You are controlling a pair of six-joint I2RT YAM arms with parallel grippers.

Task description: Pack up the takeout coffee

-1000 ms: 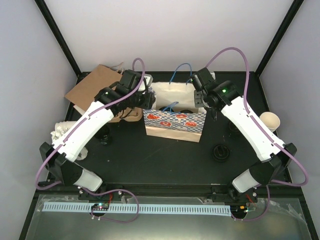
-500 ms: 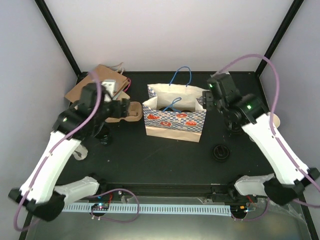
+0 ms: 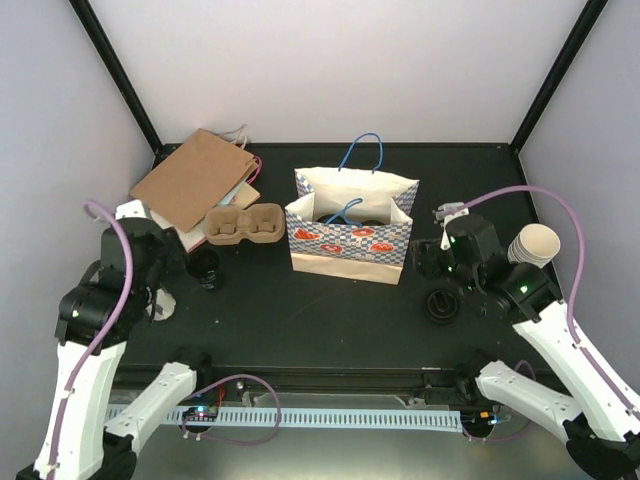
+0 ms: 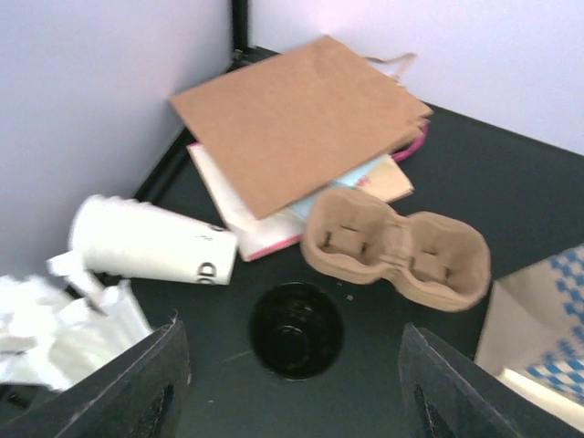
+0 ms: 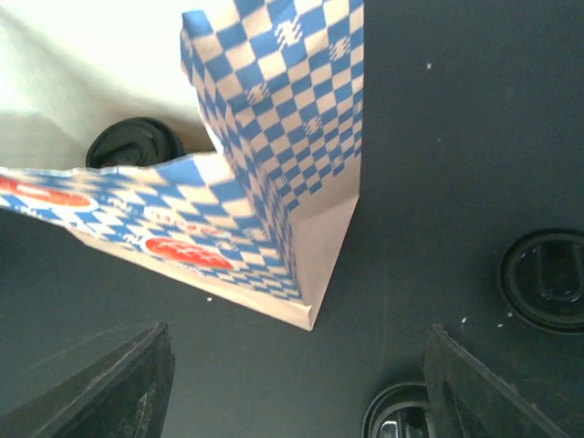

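Left gripper (image 4: 292,351) and right gripper (image 5: 298,342) have pulled back from bag (image 3: 350,245). Left is aimed at lidded cup (image 3: 205,268), right is beside bag corner. Both spread, empty.

Left of the checked bag (image 3: 348,248) my left arm (image 3: 78,388) was white, black-jointed, purple-cabled; my right arm (image 3: 565,350) matched, opposite.

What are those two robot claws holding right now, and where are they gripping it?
Nothing. The left gripper and right gripper both hang open above the table, fingers apart and empty. Two lidded coffee cups sit inside the checked bag.
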